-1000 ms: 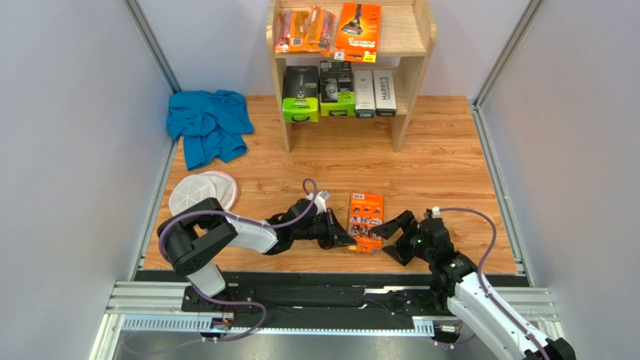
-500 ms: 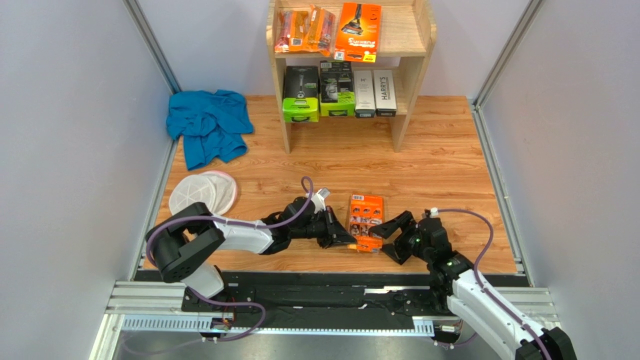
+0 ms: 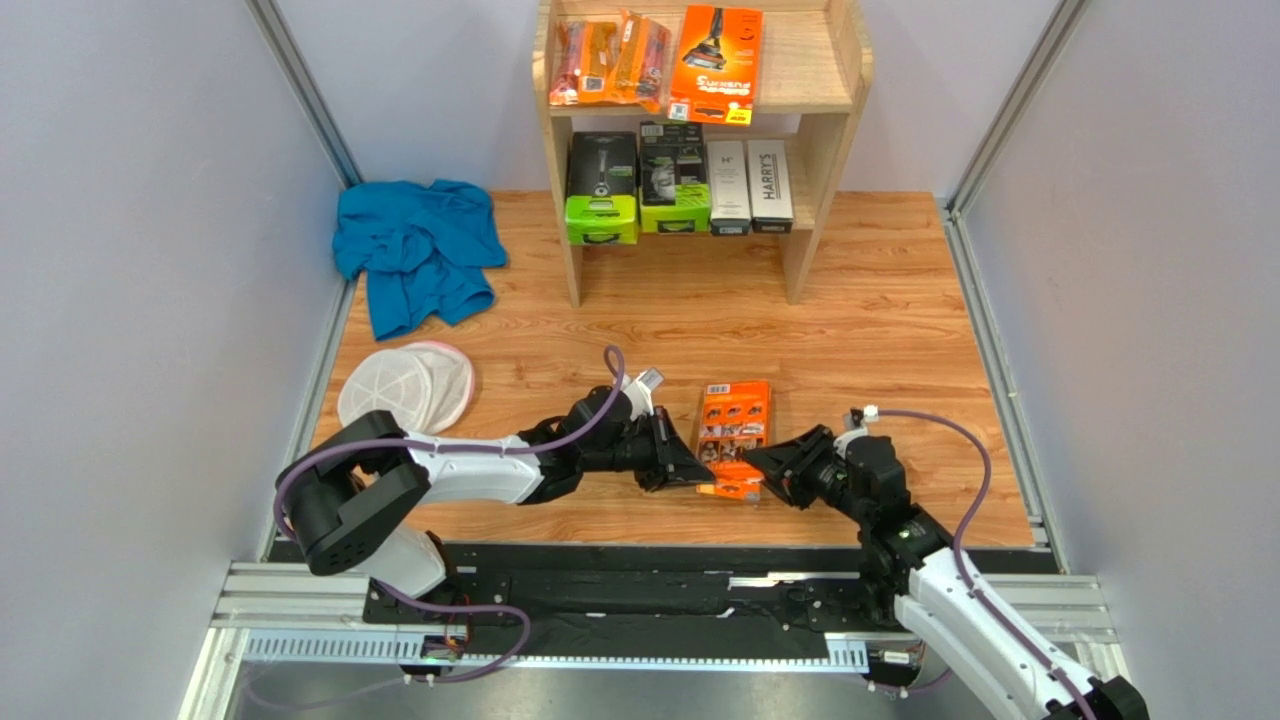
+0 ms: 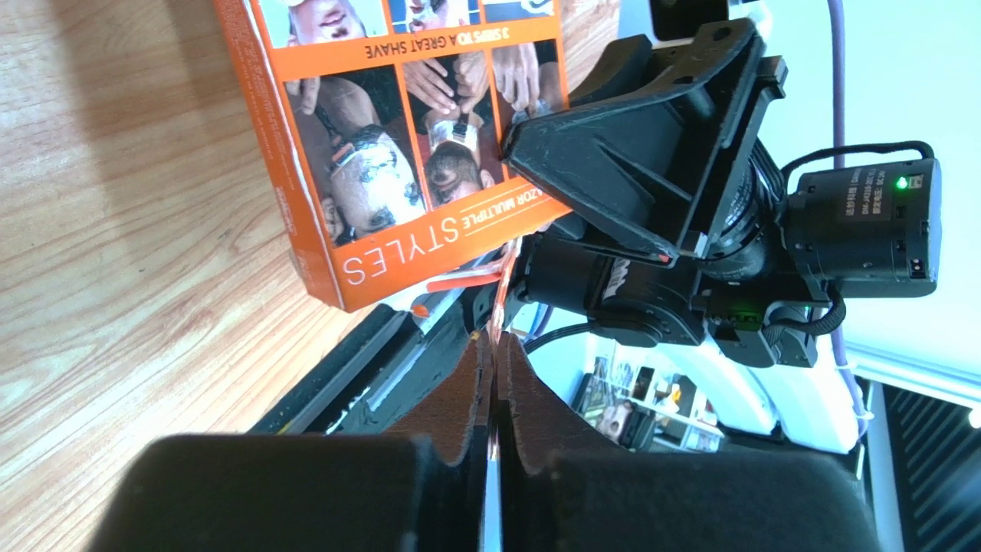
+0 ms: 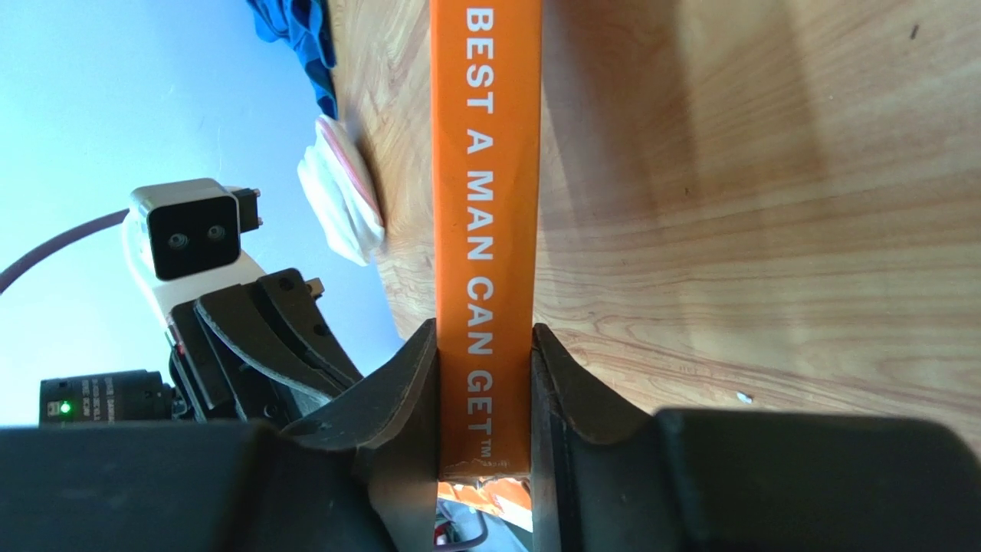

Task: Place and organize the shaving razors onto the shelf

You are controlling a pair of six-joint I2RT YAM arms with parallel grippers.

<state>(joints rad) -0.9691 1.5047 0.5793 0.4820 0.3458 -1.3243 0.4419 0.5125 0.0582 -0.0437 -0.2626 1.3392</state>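
Observation:
A flat orange box of shaving razors (image 3: 733, 422) is held above the wooden table between my two grippers. My left gripper (image 3: 702, 480) has its jaws nearly together on a thin flap at the box's near corner (image 4: 403, 150); in the left wrist view the pads (image 4: 466, 385) pinch that strip. My right gripper (image 3: 765, 462) is shut on the box's narrow printed side (image 5: 484, 173). The shelf (image 3: 804, 225) stands at the back. Its top tier holds orange blister packs (image 3: 601, 57) and a flat orange box (image 3: 715, 60). Two white boxes (image 3: 750, 183) stand on the lower tier.
Two green-and-black boxes (image 3: 637, 183) share the lower tier. A blue cloth (image 3: 418, 248) lies at the back left, and white mesh discs (image 3: 403, 387) sit behind my left arm. The black rail (image 3: 601, 578) runs along the near edge, and walls stand on both sides.
My right gripper has closed from wide open onto the orange box's side. The box's near end has shifted slightly. The left arm has risen a little.

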